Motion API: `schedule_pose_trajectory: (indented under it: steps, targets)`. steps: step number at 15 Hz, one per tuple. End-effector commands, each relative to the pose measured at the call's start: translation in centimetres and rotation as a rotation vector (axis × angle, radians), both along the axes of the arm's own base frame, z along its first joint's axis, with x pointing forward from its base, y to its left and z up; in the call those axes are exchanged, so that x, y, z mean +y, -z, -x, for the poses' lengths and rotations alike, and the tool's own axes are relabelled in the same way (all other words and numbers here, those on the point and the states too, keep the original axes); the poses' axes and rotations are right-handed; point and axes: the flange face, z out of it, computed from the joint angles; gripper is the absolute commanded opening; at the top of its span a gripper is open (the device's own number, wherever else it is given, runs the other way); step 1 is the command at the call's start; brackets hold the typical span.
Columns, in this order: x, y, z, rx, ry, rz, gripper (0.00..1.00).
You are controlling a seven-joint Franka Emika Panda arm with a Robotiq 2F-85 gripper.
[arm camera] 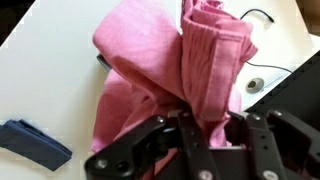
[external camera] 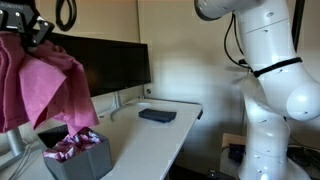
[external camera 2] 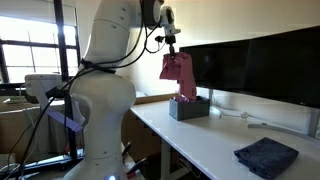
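Wrist view: end effector (arm camera: 210, 128) pinched tight on pink cloth (arm camera: 150, 55).

Folded navy cloth (external camera: 157, 115), dark monitor (external camera: 110, 62)

From my station I see a long white bench (external camera 2: 200, 140) running along a pale wall (external camera: 170, 40), with wide dark monitors (external camera 2: 260, 65) standing along its back edge. Daylight comes through a gridded window (external camera 2: 30, 60) past the bench's end.
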Motion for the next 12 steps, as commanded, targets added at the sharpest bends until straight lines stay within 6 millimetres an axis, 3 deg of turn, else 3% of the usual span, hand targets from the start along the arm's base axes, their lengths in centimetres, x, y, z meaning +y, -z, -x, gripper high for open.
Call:
schedule_pose_trajectory:
  steps: [1, 4, 7, 10, 12]
  targets:
    - [-0.6, 1.6, -2.2, 0.062, -0.029, -0.024, 0.04]
    - [-2.5, 4.1, -4.5, 0.118, -0.017, -0.041, 0.04]
    - [-6.3, 7.8, -6.9, 0.222, -0.014, -0.099, 0.04]
    - [-11.3, 13.0, -9.2, 0.343, 0.003, -0.187, 0.04]
    - [-14.2, 17.5, -9.8, 0.431, 0.002, -0.241, 0.04]
